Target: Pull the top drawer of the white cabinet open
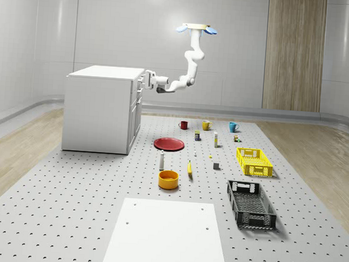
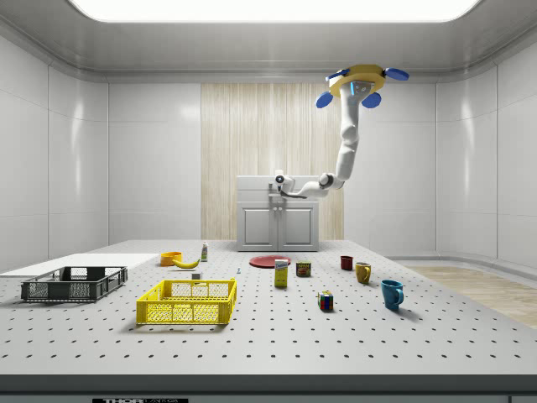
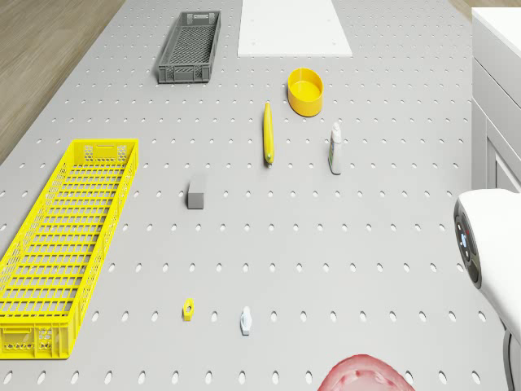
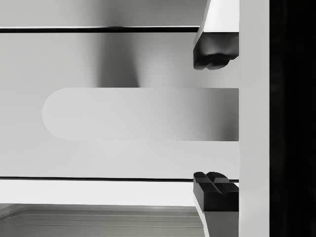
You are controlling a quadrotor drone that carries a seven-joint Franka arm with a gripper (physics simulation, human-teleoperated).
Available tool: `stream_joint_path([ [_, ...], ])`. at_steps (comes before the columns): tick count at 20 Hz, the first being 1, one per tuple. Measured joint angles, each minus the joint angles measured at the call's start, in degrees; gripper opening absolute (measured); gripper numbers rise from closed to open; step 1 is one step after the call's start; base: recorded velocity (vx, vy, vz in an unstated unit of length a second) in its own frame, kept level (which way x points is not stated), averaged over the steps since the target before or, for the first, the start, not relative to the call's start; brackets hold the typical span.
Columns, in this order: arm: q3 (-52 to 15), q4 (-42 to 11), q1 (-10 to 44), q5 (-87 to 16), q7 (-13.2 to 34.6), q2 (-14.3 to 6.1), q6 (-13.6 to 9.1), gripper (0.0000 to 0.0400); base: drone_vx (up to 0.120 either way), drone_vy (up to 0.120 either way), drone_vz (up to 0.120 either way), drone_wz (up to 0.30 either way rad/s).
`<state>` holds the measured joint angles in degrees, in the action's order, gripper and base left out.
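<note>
While drawer [image 4: 123, 98] sits flush at top of cabinet [image 1: 101, 108], pull not yet begun, as judged. Drone [image 1: 198, 29] hovering beside cabinet front, above table. Gripper [image 4: 216, 121] spread wide at drawer face, fingers [image 4: 215, 54] either side of handle [image 4: 140, 114], nothing clamped. Remaining: close on handle, draw outward. Away from cabinet front: yellow crate [image 1: 254, 162], black crate [image 1: 251, 204], yellow bowl [image 1: 168, 179], all seemingly empty.

Bowl [image 1: 168, 179] before cabinet [image 1: 98, 110]
</note>
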<state>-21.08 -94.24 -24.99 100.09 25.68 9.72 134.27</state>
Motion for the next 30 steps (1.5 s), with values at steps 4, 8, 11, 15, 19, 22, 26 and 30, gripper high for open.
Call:
stream_joint_path([
  [4, -0.26, 0.15, 0.13, -0.07, 0.01, 0.13, 0.14, 0.0305, 0.000, 0.000, 0.000, 0.000],
  [8, -0.50, 0.21, 0.31, -0.11, 0.01, 0.19, 0.22, 0.0305, 0.000, 0.000, 0.000, 0.000],
  [11, -0.66, 0.41, 0.44, -0.31, 0.28, 0.20, 0.30, 0.0305, 0.000, 0.000, 0.000, 0.000],
  [15, -0.87, 0.55, 0.61, -0.47, 0.46, 0.20, 0.38, 0.0305, 0.000, 0.000, 0.000, 0.000],
  [19, -1.07, 0.58, 0.77, -0.53, 0.50, 0.21, 0.42, 0.0305, 0.000, 0.000, 0.000, 0.000],
  [22, -1.21, 0.52, 0.90, -0.48, 0.40, 0.23, 0.42, 0.0305, 0.000, 0.000, 0.000, 0.000],
  [26, -1.39, 0.48, 1.05, -0.47, 0.34, 0.24, 0.44, 0.0305, 0.000, 0.000, 0.000, 0.000],
  [30, -1.55, 0.47, 1.19, -0.47, 0.31, 0.26, 0.46, 0.0185, 0.000, 0.000, 0.000, 0.000],
])
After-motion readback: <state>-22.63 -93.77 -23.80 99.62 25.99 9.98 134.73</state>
